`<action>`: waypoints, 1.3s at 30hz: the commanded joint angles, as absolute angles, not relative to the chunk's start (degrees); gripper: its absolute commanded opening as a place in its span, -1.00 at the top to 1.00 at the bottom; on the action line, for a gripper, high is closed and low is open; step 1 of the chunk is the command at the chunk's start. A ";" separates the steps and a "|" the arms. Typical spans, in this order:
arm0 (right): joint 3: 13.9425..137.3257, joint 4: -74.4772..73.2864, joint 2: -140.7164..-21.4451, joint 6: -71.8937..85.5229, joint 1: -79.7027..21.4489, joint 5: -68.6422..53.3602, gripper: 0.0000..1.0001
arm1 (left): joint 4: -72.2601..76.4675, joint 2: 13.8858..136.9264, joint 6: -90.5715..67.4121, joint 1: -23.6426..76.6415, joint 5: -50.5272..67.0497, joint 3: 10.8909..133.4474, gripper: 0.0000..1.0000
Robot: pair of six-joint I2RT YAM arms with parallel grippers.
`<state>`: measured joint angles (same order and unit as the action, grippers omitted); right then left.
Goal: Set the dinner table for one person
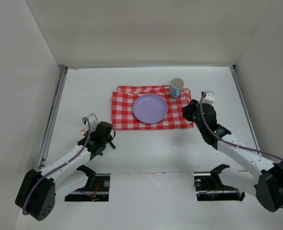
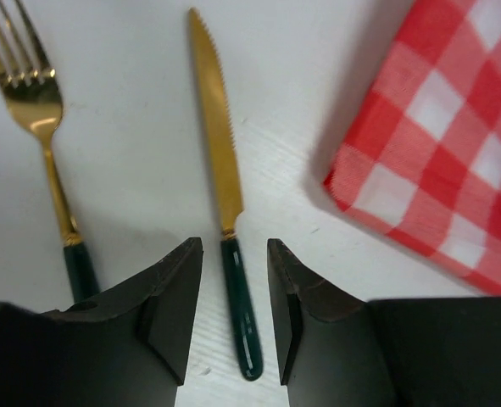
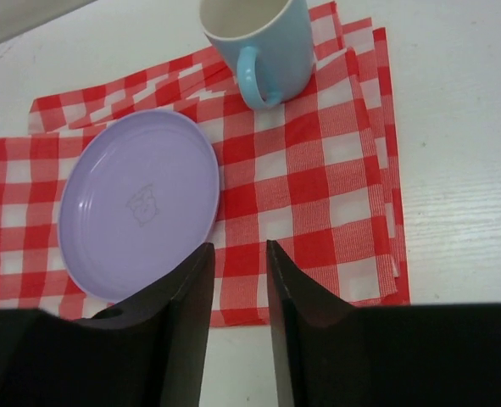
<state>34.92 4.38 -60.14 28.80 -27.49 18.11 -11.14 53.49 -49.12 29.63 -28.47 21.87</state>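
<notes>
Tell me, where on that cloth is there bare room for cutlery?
The cloth's strip right of the plate, below the mug, is bare; so is its left edge. Off its left side, knife and fork crowd the table.

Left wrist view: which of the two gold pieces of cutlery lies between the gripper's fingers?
The knife: its dark green handle lies between the open fingers of the left gripper. The fork lies apart, outside them.

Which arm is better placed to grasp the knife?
Left. The left gripper, open, straddles the green handle of the knife, beside the fork. The right gripper, also open, is at the checked cloth.
</notes>
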 commanded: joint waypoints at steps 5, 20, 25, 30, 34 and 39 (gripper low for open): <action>31.47 13.71 -59.06 32.78 -27.99 13.37 0.11 | -15.83 58.26 -52.38 32.03 -29.97 24.61 0.31; 30.67 15.03 -58.10 32.78 -30.45 12.22 0.01 | -12.92 64.42 -53.61 33.27 -29.80 24.26 0.72; 30.06 15.21 -56.87 32.61 -30.01 12.57 -0.10 | -13.88 61.27 -53.44 31.16 -29.53 23.03 0.93; 29.01 15.38 -55.02 33.22 -28.96 14.23 -0.26 | -19.06 52.67 -49.40 33.95 -32.95 26.88 1.00; 27.86 15.73 -53.00 33.66 -27.47 15.38 -0.24 | -21.19 51.58 -46.76 42.55 -37.70 35.57 1.00; 26.19 15.29 -50.28 35.76 -24.05 16.52 -0.25 | -10.67 63.69 -47.64 52.32 -35.87 45.42 1.00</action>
<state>27.18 12.25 -52.12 33.80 -25.82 14.63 -17.50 57.74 -48.88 48.62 -35.57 40.40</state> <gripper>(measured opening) 0.625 0.120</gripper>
